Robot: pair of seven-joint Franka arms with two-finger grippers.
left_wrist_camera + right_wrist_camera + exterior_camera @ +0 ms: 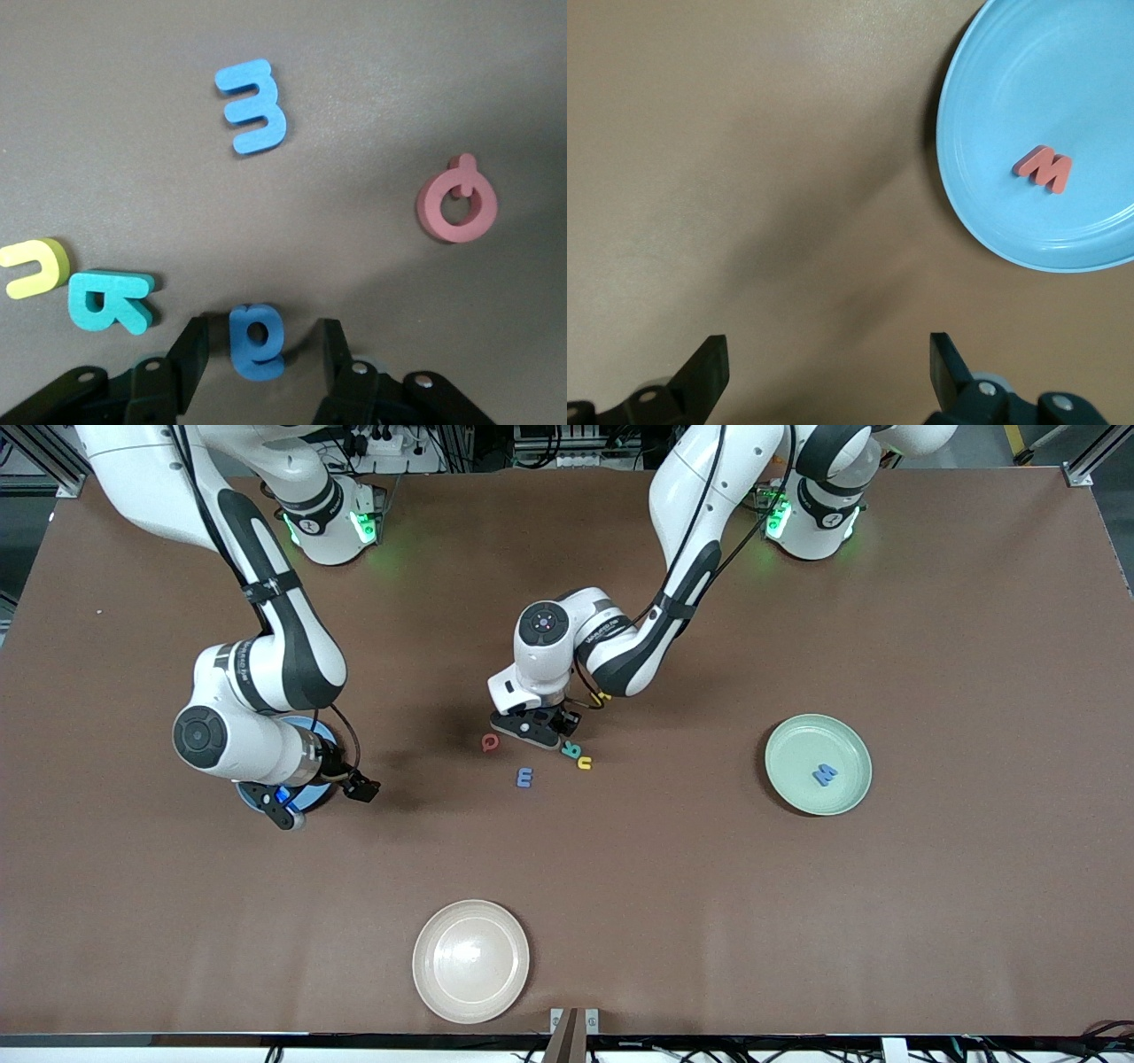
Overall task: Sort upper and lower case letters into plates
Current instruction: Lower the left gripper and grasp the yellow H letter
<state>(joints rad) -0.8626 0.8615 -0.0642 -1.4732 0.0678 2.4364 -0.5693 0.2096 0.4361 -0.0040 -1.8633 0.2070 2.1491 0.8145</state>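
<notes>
We are looking down at the left gripper (539, 731) hovering over the loose letters mid-table. Only the left wrist view is showing a blue letter (257, 341) lying between its parted fingers (190, 354), with gaps either side, so nothing is gripped. Around it are lying a red letter (457, 204), another blue one (252, 106), a teal one (111, 301) and a yellow one (34, 267). The right gripper (306, 797), wide open and empty, is waiting over the blue plate (992, 97), where the right wrist view is revealing a red M (1044, 167). The mint plate (802, 735) is holding a blue M (825, 776).
</notes>
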